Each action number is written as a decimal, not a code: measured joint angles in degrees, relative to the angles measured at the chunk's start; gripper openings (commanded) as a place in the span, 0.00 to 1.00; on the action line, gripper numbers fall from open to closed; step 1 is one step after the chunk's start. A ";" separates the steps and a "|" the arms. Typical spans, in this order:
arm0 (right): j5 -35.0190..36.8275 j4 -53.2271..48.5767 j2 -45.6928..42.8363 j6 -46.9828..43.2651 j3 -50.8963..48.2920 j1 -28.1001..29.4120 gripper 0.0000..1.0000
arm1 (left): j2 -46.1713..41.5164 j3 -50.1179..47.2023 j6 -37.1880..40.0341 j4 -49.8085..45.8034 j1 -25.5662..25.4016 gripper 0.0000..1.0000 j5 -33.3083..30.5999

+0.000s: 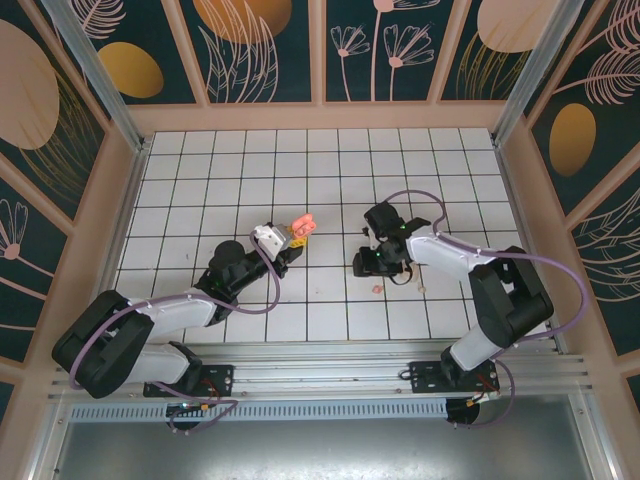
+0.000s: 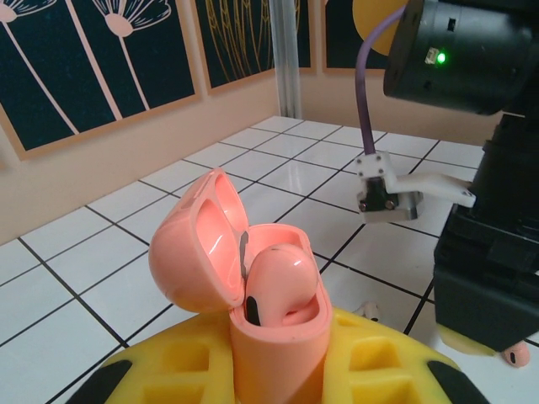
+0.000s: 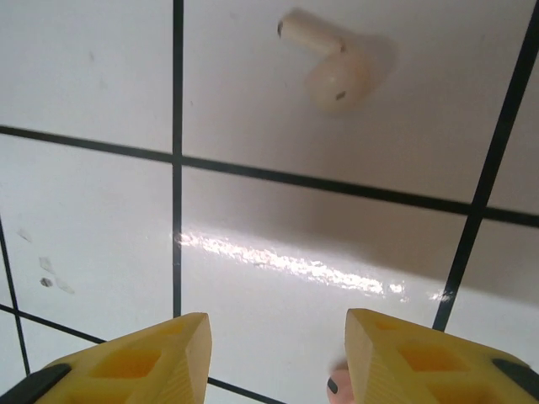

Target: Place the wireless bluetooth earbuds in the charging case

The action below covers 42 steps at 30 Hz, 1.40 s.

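Nearest the table's (image 1: pixel 330 325) front edge, right of centre, I note one loose earbud (image 1: pixel 376 289), salmon-pink, on the tiles. In the right wrist view a fingertip half hides it. The right gripper (image 3: pixel 278 335) hovers over it, jaws apart and empty. A pale bud (image 3: pixel 325 71) lies near. Farther in, the left gripper (image 1: pixel 290 237) clamps the charging case (image 2: pixel 274 341), salmon-pink, lid open, with the second earbud (image 2: pixel 278 282) seated. I cannot make out the other well.

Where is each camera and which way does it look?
Top: above, behind the arms, looking down on the tiled table; both arms show.
Left wrist: low, looking across tiles at the open charging case; left fingers show.
Right wrist: looking down at tiles, a beige rounded object; right fingers show.
Shared: top and left wrist show the charging case, right arm.
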 measured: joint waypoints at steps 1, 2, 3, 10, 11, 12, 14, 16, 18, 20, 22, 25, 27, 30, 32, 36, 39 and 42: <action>0.07 -0.02 0.46 -0.24 0.37 -0.09 0.47 | 0.00 0.00 0.00 -0.07 0.00 0.07 0.00; 0.20 -0.02 1.03 -0.50 0.57 -0.15 0.47 | 0.00 0.00 0.00 -0.17 0.00 0.07 0.00; 0.35 -0.02 1.73 -0.85 0.57 -0.15 0.47 | 0.00 0.00 0.02 -0.39 0.00 0.08 0.00; 1.27 -1.51 3.76 -1.46 0.04 -0.20 0.48 | 0.00 0.00 0.02 -1.05 0.00 0.08 0.00; 1.27 -1.73 3.76 -1.46 -0.17 -0.22 0.48 | 0.00 0.00 0.02 -1.05 0.00 0.08 -0.02; 1.27 -1.90 3.76 -1.46 -0.48 -0.20 0.48 | 0.00 0.00 0.02 -1.05 0.00 0.08 -0.02; 1.27 -2.34 3.76 -1.44 -1.01 -0.20 0.48 | 0.00 0.00 0.02 -1.05 0.00 0.08 -0.02; 1.29 -2.56 3.72 -1.44 -1.46 -0.20 0.49 | 0.00 0.00 0.02 -1.05 0.00 0.07 -0.07; 1.29 -2.58 3.50 -1.42 -1.53 -0.24 0.49 | 0.00 0.00 0.02 -1.05 0.00 0.07 -0.09; 1.27 -2.84 3.06 -1.36 -2.12 -0.24 0.49 | 0.00 0.00 0.00 -1.05 0.00 0.08 -0.22; 1.18 -2.95 2.45 -1.18 -2.73 -0.24 0.49 | 0.00 0.00 0.00 -1.05 0.00 0.07 -0.22; 0.48 -3.76 1.20 -0.81 -3.98 -0.24 0.48 | 0.00 0.00 0.00 -1.05 0.00 0.08 -0.24; -0.09 -4.50 0.55 -0.48 -4.59 -0.24 0.48 | 0.00 0.00 0.00 -1.05 0.00 0.08 -0.24; -0.83 -6.03 -0.52 0.59 -5.40 -0.24 0.48 | 0.00 0.00 0.00 -1.05 0.00 0.08 -0.22; -1.92 -6.51 -1.36 1.46 -5.86 -0.15 0.47 | 0.00 0.00 0.00 -1.05 0.00 0.07 -0.22; -4.63 -6.40 -2.58 2.43 -6.12 0.87 0.47 | 0.00 0.00 0.00 -1.05 0.00 0.07 -0.20; -5.95 -6.88 -2.80 2.47 -5.73 2.38 0.47 | 0.00 0.00 0.00 -1.05 0.00 0.07 -0.17; -5.09 -9.73 -2.80 2.45 -3.26 2.89 0.47 | 0.00 0.00 0.00 -1.05 0.00 0.07 -0.20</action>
